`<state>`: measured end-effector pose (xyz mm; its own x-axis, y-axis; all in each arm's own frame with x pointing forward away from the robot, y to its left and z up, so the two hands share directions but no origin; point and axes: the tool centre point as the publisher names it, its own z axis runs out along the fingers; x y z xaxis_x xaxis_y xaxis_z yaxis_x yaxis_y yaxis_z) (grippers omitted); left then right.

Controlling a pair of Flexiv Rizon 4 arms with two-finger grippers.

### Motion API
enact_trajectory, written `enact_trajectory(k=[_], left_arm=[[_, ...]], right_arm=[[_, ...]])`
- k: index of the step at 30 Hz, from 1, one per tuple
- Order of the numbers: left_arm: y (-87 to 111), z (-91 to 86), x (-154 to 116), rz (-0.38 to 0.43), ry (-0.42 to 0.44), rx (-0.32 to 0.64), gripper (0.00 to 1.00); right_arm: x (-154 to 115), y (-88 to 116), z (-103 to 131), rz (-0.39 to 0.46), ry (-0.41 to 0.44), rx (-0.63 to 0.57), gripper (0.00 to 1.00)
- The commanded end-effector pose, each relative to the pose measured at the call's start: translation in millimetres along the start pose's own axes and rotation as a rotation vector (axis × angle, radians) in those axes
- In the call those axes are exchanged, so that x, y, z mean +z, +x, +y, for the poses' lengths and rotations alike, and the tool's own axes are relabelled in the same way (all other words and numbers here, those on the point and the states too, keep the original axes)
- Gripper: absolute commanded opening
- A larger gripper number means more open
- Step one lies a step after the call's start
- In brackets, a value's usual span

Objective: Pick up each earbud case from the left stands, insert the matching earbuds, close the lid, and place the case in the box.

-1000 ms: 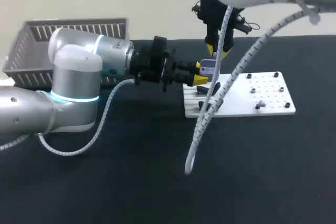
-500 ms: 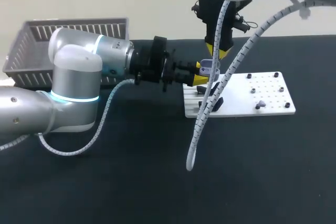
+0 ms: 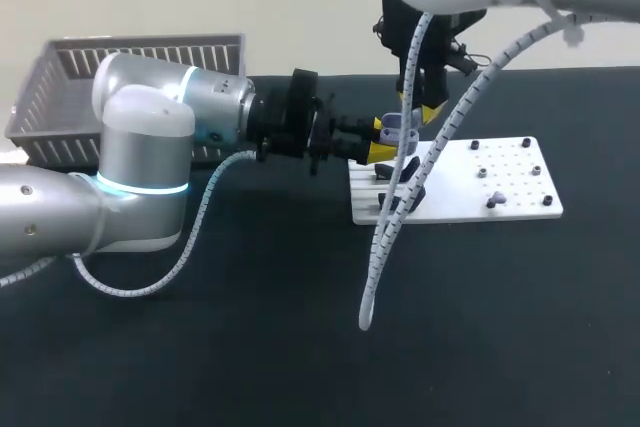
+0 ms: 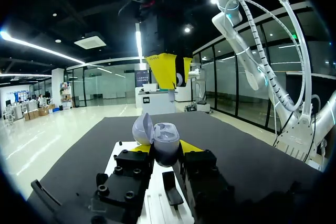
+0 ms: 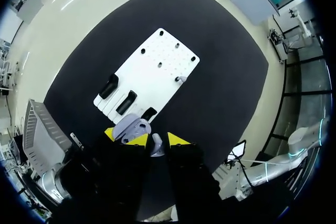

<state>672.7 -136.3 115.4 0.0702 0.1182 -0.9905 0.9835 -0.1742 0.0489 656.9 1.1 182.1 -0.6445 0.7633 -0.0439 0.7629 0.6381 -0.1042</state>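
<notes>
Clamped from two sides in the left fingers (image 3: 383,152): the earbud case (image 3: 398,129), its lid (image 4: 143,128) tipped open. Sits just above centre in the head view, near the upper left corner of the white board (image 3: 455,202). Shows upright from the left wrist too, cavity facing up.

Directly over it, closed to a narrow gap: the right fingers (image 3: 432,112), pinching a small pale piece that looks like an earbud (image 5: 156,148). Hard to confirm, being mostly hidden.

Far upper left of the head view, well apart from all this: the grey box (image 3: 60,97).

- **Missing the cavity:** takes only a slight offset between the two arms to land the earbud on the rim or against the raised lid.
- **Dropping the earbud:** might then pop out of the pinch and fall to the desk (image 3: 250,347) or among the black stands (image 5: 126,102).
- **Shifting the case:** could push it down or twist it in the left fingers if pressed too hard, since it looks gripped only at its lower sides.
- **Closing the lid early:** risks nudging it half shut with a yellow tip on the way down.
- **Snagging the cable (image 3: 372,257):** hangs close to the board and seems apt to catch.

No brand, label or writing legible on case, board or box.
</notes>
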Motion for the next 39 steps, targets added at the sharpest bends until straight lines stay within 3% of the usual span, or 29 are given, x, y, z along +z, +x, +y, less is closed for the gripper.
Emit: enact_trajectory(k=[1, 39], left_arm=[[0.9, -0.2, -0.2, -0.002, -0.001, 0.002, 0.0], [0.9, -0.2, -0.2, -0.002, -0.001, 0.002, 0.0]], right_arm=[[3.5, 1.1, 2.5, -0.018, 0.003, -0.001, 0.0], [21.4, 0.7, 12.0, 0.017, -0.045, -0.022, 0.0]])
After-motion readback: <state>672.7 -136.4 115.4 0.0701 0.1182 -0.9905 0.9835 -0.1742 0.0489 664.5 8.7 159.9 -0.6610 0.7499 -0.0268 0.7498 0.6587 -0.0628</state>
